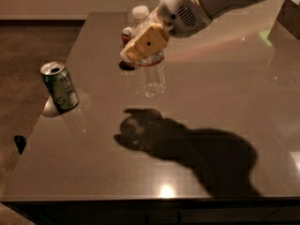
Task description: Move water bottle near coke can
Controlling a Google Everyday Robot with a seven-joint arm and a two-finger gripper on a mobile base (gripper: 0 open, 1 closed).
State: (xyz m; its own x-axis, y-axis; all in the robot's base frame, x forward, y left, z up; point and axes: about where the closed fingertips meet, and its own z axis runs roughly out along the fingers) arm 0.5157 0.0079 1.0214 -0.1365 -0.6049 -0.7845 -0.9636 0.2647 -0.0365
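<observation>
My gripper (143, 46) is shut on the water bottle (152, 76), a clear ribbed bottle with a white cap (140, 12) and a reddish label band. It holds the bottle upright above the table, near the far middle. The coke can (126, 34) is red with a silver top. It stands just behind and left of the bottle and is mostly hidden by the gripper's tan finger (145, 43).
A green can with a silver top (59, 86) stands near the table's left edge. The dark glossy table (211, 102) drops off to carpet at the left. A dark object (287, 18) sits at the far right. The arm's shadow lies on the table's front middle.
</observation>
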